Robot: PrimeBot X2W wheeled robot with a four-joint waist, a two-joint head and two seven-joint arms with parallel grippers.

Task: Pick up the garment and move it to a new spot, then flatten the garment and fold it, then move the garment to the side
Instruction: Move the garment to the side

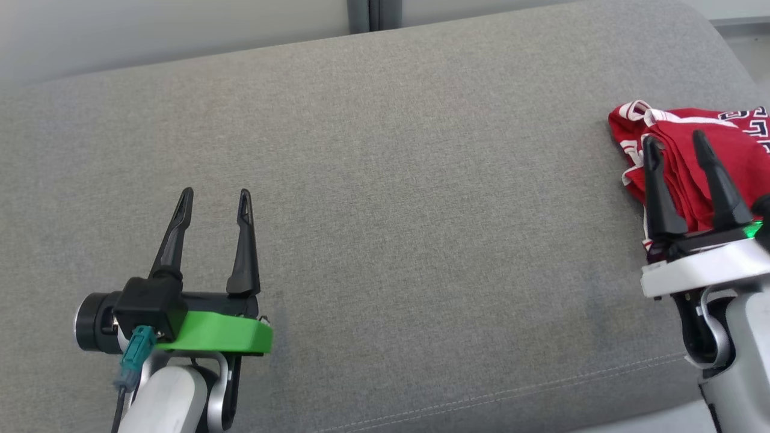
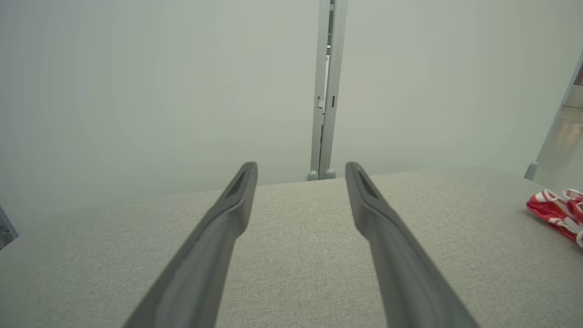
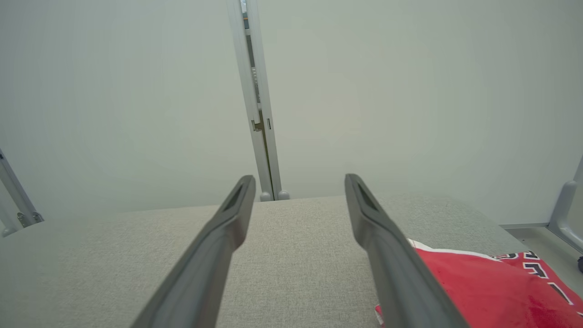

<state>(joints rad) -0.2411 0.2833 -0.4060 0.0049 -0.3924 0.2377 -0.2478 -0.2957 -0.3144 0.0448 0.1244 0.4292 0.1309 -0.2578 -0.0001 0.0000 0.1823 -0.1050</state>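
The garment is red with white trim and dark lettering, lying in a compact bundle at the far right of the grey cushioned surface. My right gripper hovers over its near left part, open, with nothing between the fingers. In the right wrist view the garment lies below and right of the right finger. My left gripper is open at the lower left over bare fabric, far from the garment. The left wrist view has the garment at its right edge.
Pale wall panels with a grey vertical post stand behind the surface's far edge. The cushion's front seam runs along the lower right, and its right end curves off near the garment. A strip of floor lies beyond that end.
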